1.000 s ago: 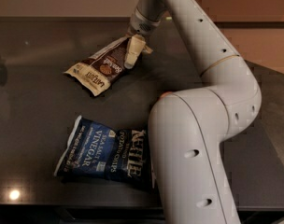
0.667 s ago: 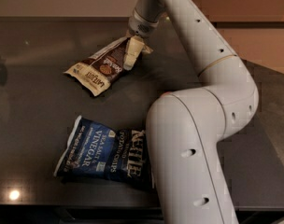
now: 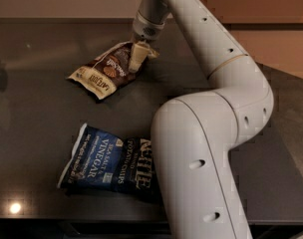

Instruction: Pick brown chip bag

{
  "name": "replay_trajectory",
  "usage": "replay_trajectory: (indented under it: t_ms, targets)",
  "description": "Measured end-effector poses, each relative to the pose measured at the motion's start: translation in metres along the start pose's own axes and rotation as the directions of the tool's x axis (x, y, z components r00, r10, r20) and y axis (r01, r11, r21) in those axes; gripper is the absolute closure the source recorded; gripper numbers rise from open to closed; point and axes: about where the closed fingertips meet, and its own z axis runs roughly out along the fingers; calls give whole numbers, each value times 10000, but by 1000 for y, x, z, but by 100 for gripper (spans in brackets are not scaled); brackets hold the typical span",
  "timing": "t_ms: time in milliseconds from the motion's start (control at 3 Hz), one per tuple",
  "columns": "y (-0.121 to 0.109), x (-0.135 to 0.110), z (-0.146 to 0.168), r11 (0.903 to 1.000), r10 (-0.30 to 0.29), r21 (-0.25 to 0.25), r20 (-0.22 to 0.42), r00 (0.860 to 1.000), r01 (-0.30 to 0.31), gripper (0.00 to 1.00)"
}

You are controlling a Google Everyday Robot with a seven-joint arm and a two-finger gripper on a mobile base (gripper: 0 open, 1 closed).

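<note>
We saw a dark desk (image 3: 37,108) carrying everything. The white arm (image 3: 201,148) rose from the near right side, bent at its elbow and reached back to the far side. We judged that this posture let it come down on its target from above. The blue chip bag (image 3: 106,166) lay flat near the front, partly hidden behind the arm and well apart from the work. The brown chip bag (image 3: 104,71) lay farther back, slantwise on the desk. The hand (image 3: 141,56) sat at its right end, probably because that end offers a thin edge to pinch. We could not tell whether it had closed on the bag.
</note>
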Motion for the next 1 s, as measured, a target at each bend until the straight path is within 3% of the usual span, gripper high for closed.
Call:
replay_trajectory:
  t_ms: [667, 1000]
  targets:
    - [13, -28, -30, 9957, -912, 186, 115, 9958, 910, 87]
    - [26, -45, -71, 9851, -1650, 571, 462, 9852, 1623, 100]
